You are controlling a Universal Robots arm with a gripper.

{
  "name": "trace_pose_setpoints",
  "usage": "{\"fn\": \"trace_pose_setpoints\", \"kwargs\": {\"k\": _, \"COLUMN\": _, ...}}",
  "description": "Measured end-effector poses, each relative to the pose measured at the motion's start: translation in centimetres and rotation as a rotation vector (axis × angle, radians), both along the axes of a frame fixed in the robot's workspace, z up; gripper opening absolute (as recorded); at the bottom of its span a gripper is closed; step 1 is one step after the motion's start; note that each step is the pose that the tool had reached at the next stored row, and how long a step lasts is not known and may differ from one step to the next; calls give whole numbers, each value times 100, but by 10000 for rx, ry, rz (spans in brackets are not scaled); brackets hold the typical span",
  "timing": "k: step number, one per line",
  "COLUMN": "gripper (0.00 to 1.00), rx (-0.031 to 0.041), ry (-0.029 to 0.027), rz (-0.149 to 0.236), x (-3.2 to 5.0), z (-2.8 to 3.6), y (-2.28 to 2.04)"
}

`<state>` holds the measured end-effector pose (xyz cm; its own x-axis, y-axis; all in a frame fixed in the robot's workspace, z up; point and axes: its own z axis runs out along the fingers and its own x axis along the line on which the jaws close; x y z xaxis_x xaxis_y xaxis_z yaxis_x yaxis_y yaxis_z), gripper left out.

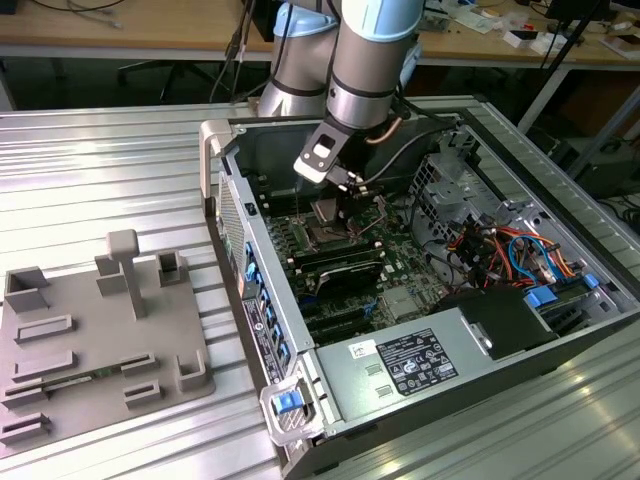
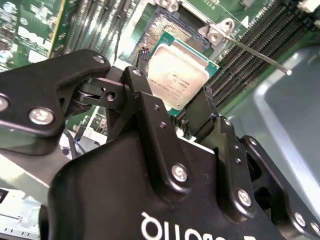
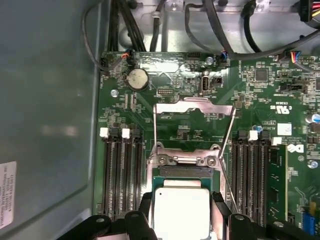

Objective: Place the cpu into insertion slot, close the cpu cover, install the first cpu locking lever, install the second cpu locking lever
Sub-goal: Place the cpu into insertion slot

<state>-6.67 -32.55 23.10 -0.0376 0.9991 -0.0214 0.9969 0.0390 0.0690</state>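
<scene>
One pincer (image 2: pixel 175 82) pinching cpu (image 3: pixel 181 212) over insertion slot (image 3: pixel 182 172); cpu cover (image 3: pixel 195 106) open, memory slots (image 3: pixel 120 170) flanking.

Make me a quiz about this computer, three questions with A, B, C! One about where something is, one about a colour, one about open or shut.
1. Where is the chip? A in the gripper B on the table C under a cable
2. What colour is the circuit board? A red B green C white
3. The metal cover is A shut B open C broken off

Answers: A, it sits pinched at the gripper's tip; B, it shows green all over; B, its frame is swung back.
</scene>
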Motion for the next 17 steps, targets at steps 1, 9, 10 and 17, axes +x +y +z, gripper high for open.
{"fn": "trace_pose_setpoints", "kwargs": {"k": 1, "gripper": 55, "rx": -169, "ry": 4, "rz": 0, "x": 0, "z": -7, "y": 2}}
{"fn": "trace_pose_setpoints", "kwargs": {"k": 9, "gripper": 55, "rx": -241, "ry": 145, "rz": -24, "x": 3, "z": -115, "y": 2}}
{"fn": "trace_pose_setpoints", "kwargs": {"k": 10, "gripper": 55, "rx": -242, "ry": 157, "rz": -31, "x": 6, "z": -129, "y": 2}}
{"fn": "trace_pose_setpoints", "kwargs": {"k": 17, "gripper": 55, "rx": -238, "ry": 197, "rz": -73, "x": 26, "z": -224, "y": 2}}
